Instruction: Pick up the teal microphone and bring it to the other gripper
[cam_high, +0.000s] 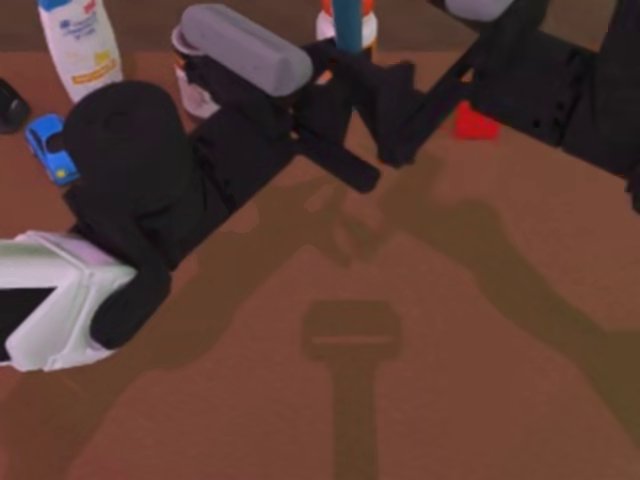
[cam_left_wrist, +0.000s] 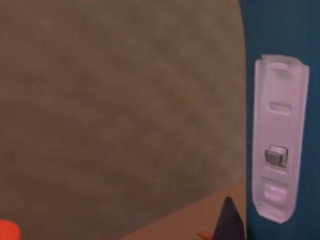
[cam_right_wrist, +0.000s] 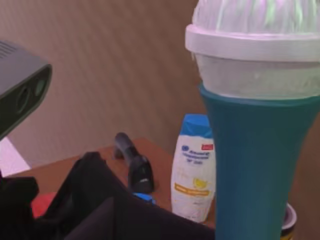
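Observation:
The teal microphone (cam_high: 350, 22) is held upright off the table at the back centre, where my two arms meet. Its foot is hidden behind black gripper parts. The left wrist view shows its handle (cam_left_wrist: 280, 30) close up with the white switch patch (cam_left_wrist: 277, 140), and a dark pointed tip (cam_left_wrist: 228, 220) right beside the handle. Its white-grey head (cam_right_wrist: 255, 45) stands over the teal handle in the right wrist view. My left gripper (cam_high: 345, 75) reaches in from the left, and my right gripper (cam_high: 415, 120) from the right. Which gripper holds the microphone is hidden.
At the back left stand a white shampoo bottle (cam_high: 80, 45), a blue toy car (cam_high: 50, 150) and a black object (cam_high: 10, 100). A red object (cam_high: 475, 122) lies under the right arm. An orange-capped bottle (cam_high: 322, 25) stands behind the microphone.

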